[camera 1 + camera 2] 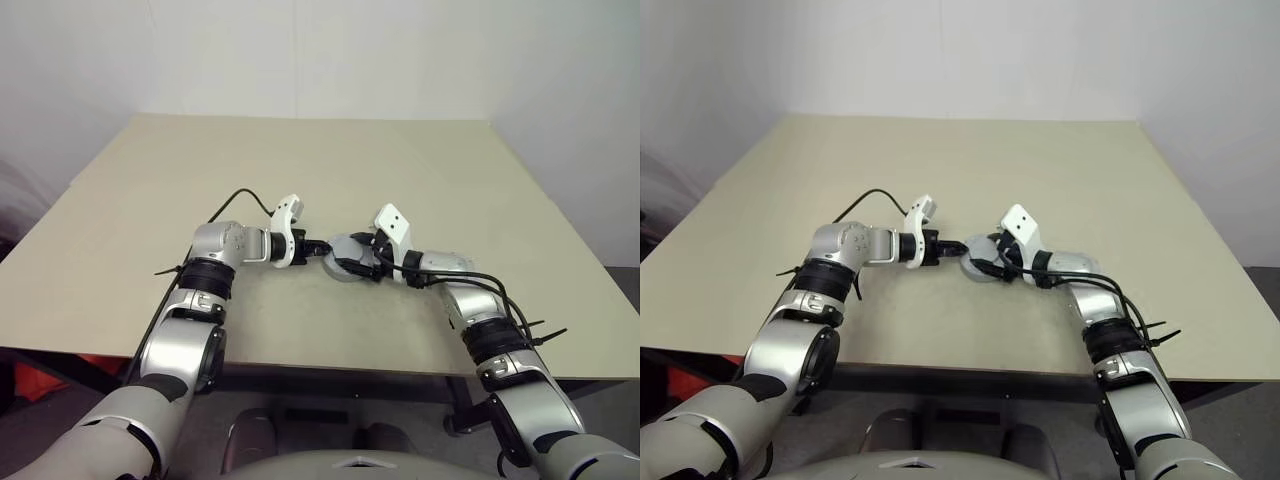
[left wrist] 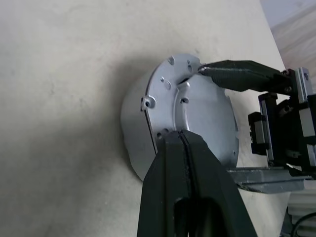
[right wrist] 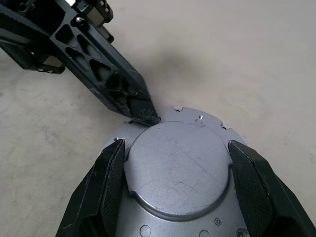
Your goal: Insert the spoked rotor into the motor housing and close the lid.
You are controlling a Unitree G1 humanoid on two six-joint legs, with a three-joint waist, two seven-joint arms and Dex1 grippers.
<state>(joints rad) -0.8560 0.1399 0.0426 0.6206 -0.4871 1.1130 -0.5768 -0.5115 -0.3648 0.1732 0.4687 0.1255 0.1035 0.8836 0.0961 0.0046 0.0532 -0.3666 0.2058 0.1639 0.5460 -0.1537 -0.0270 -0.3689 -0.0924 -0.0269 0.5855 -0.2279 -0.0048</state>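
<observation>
**Lid on, two grippers at the silver motor**

On the left, the left gripper [image 1: 318,247] is shut tight with nothing in it; its black tip touches the rim of the round silver metal motor housing [image 2: 187,118], which sits on the beige tabletop [image 1: 330,160] with its flat round silver lid [image 3: 177,170] on top; on the right, the right gripper [image 3: 175,190] stands wide with one finger on each side of the lid.

The spoked rotor is likely inside, hidden.

A hard poke could tip the lid crooked, or slide the housing away.

The left wrist view shows the housing's side wall; the right wrist view shows the lid's flat top.

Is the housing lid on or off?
On: the lid sits flat atop the motor housing, no rotor visible. Whether it is fully seated, cannot tell.
</observation>
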